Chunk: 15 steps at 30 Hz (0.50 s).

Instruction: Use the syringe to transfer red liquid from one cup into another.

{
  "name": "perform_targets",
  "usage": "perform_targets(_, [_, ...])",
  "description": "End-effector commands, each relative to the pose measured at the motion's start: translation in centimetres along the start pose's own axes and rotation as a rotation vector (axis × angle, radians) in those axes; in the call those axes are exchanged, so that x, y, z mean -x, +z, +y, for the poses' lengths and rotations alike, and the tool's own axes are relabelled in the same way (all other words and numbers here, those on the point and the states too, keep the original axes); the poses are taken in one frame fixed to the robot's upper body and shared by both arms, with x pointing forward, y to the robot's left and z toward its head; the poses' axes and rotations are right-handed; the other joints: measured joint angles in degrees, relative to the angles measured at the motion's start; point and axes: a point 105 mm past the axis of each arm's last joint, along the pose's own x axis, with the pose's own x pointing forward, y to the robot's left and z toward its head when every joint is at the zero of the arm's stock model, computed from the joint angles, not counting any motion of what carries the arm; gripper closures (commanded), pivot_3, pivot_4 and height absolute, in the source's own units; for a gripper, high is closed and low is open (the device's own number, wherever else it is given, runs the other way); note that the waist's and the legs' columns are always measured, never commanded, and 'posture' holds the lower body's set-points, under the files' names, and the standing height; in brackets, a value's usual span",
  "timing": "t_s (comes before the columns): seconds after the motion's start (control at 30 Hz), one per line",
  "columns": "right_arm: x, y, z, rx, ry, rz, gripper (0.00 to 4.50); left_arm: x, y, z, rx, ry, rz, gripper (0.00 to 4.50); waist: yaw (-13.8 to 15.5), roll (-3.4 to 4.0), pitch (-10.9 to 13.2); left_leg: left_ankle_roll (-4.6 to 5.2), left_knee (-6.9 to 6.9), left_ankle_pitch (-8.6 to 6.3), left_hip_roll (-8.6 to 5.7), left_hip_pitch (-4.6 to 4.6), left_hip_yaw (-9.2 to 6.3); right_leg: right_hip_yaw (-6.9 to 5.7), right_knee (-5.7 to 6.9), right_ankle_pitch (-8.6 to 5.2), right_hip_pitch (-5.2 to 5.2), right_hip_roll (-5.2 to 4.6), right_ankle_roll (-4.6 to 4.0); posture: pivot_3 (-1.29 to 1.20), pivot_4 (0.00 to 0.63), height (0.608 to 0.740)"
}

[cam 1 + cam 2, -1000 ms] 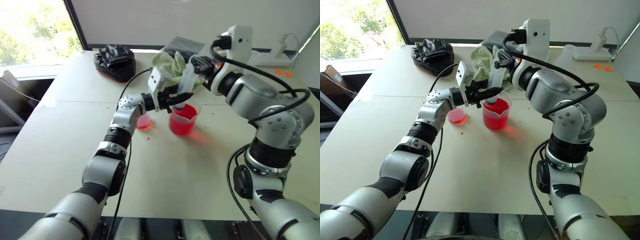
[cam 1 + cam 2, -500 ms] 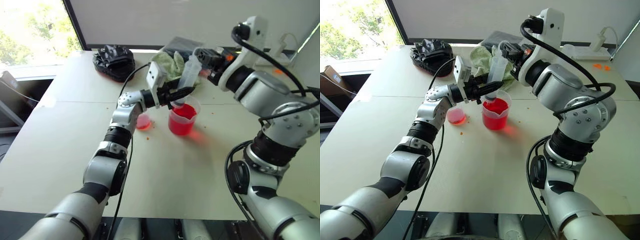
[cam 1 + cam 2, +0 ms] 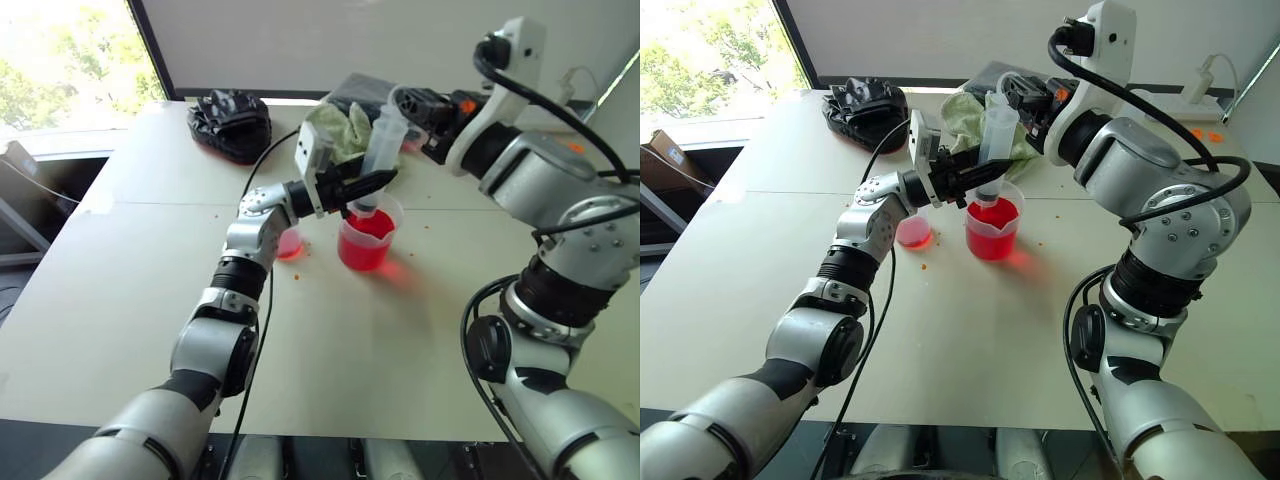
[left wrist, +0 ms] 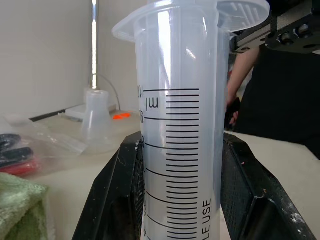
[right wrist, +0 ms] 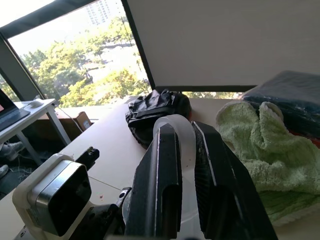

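The beaker (image 3: 991,228), holding red liquid (image 3: 990,218), stands on the table (image 3: 970,330) beside the small cup (image 3: 912,233). Above the beaker, the left gripper (image 3: 980,178) clamps the syringe (image 3: 995,145) barrel; the right gripper (image 3: 1025,95) is closed on the plunger ring (image 5: 172,131).

We cannot read the syringe (image 4: 175,125) scale's lower numbers, cut off at the frame's edge; its lower end reaches past the left gripper (image 3: 372,184) into the beaker (image 3: 367,240).
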Motion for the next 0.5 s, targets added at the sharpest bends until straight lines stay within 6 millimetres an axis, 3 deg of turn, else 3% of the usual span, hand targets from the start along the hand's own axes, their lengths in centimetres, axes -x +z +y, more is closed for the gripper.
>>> perform_targets(0.03, [0.8,3.7,1.1,0.027,0.046,-0.160,4.45,-0.8,-0.7,-1.7,0.011,-0.084,-0.003,3.08,0.00,0.00,0.00,0.00,0.00,0.00,0.00,0.00,0.00,0.00,0.00,0.00,0.00,0.00,0.00,0.00,0.150,0.711])
perform_targets(0.5, [0.8,3.6,1.5,0.043,0.055,-0.162,4.45,-0.4,-2.4,-2.1,-0.033,-0.078,0.006,3.08,0.13,0.00,0.00,0.00,0.00,0.00,0.00,0.00,0.00,0.00,0.00,0.00,0.00,-0.01,0.00,0.00,0.150,0.711])
